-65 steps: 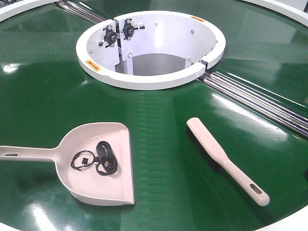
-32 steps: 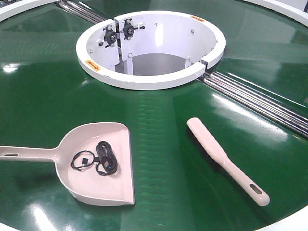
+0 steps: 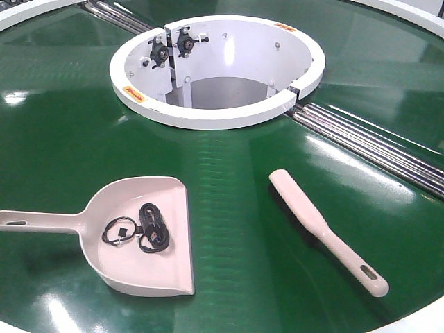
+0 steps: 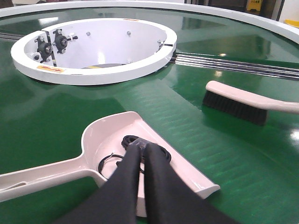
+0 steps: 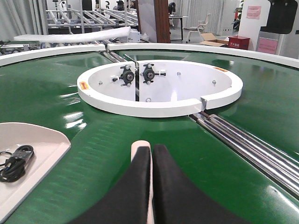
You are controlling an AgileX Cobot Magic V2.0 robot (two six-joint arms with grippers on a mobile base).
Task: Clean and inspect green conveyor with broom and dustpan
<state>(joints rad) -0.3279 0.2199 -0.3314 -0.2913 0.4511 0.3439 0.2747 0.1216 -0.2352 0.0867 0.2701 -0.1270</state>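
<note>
The green conveyor (image 3: 229,180) fills the front view. On it at the left lies the dustpan (image 3: 125,267), handle pointing left, with a coiled black cable (image 3: 149,232) inside. To its right lies the broom (image 3: 312,225), slotted handle toward the near right. Neither gripper shows in the front view. In the left wrist view my left gripper (image 4: 144,148) is shut, hanging over the dustpan (image 4: 112,133) and cable (image 4: 133,140), with the broom (image 4: 243,100) off to the right. My right gripper (image 5: 151,148) is shut above the belt, and the broom's tip (image 5: 138,145) peeks out behind its fingers.
A white central ring (image 3: 208,114) with bearing mounts stands at the back middle. Steel rollers (image 3: 374,146) cross the belt from the ring to the right edge. The white outer rim (image 3: 416,322) runs along the near right corner.
</note>
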